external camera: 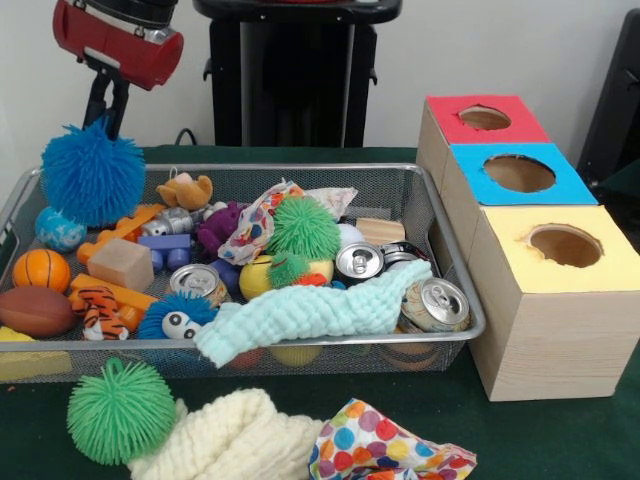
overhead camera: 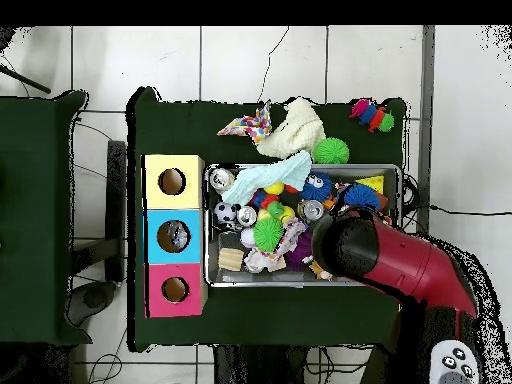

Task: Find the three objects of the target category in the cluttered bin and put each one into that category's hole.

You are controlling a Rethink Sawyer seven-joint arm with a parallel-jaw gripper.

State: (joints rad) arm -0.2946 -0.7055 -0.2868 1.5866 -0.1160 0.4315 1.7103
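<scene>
The silver wire-mesh bin (external camera: pixel 300 168) stands in the middle of the green table, full of toys, cans and cloths; it also shows in the overhead view (overhead camera: pixel 300 284). My gripper (external camera: pixel 107 122) comes down at the bin's far left corner, shut on the top of a big blue spiky ball (external camera: pixel 92 175) that hangs partly above the rim. In the overhead view the red arm (overhead camera: pixel 400 262) hides the gripper, and the blue ball (overhead camera: pixel 362 196) peeks out beside it. Three wooden boxes with round holes stand right of the bin: red (external camera: pixel 484 118), blue (external camera: pixel 518 173), yellow (external camera: pixel 565 244).
In the bin lie a green spiky ball (external camera: pixel 303 226), a mint cloth (external camera: pixel 310 312), drink cans (external camera: pixel 359 262), a basketball (external camera: pixel 41 270), a football (external camera: pixel 35 311) and a wood block (external camera: pixel 120 264). In front of it lie another green spiky ball (external camera: pixel 120 410), a cream knit (external camera: pixel 230 440) and a dotted cloth (external camera: pixel 385 450).
</scene>
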